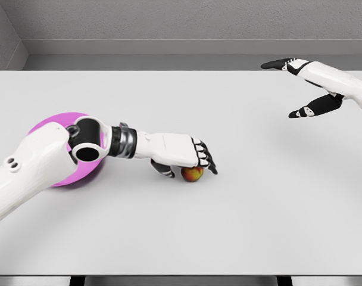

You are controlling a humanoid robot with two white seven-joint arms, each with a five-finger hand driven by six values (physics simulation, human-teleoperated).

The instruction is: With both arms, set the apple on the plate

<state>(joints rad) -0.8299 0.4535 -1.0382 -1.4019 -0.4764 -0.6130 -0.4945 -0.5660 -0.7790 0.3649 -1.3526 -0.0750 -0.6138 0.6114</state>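
Bright, even light from above — soft faint shadows on the table (240, 226), sharp focus, no glare.

A small round apple (192, 174), red with a yellowish patch, is seen resting on the white tabletop near the middle of the view, partly covered from above by the left hand. A round magenta plate (47, 125) is set on the tabletop well to the apple's left, largely hidden behind the left arm; only its upper and lower rim are shown.
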